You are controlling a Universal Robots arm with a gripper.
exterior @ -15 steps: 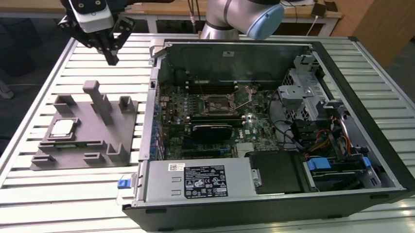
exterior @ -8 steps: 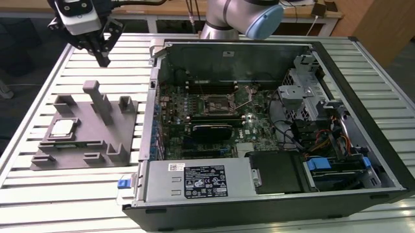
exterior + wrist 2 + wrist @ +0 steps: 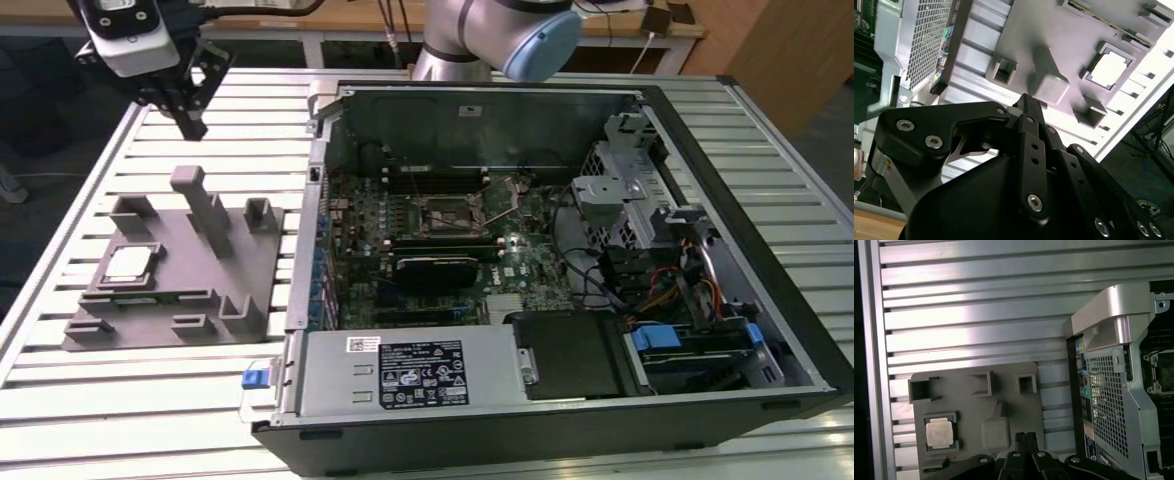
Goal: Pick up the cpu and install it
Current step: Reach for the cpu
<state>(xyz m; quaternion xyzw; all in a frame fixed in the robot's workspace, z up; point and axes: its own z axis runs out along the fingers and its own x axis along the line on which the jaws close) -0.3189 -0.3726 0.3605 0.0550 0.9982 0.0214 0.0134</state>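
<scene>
At 1 o'clock from cpu (image 3: 127, 265) in exterior view, gripper (image 3: 195, 128) hovers, fingers pinched together, empty; cpu sits in tray (image 3: 180, 292).

The grey arm (image 3: 461, 40) reaches toward the exterior view's left, its wrist carrying the black gripper (image 3: 195, 128) aloft and pointing downward, with the fingers (image 3: 1029, 112) pressed together at their tips, holding nothing.

No print is readable. A black label (image 3: 424, 375) and a white label (image 3: 360, 343) sit on the power supply (image 3: 327, 395) at six o'clock
</scene>
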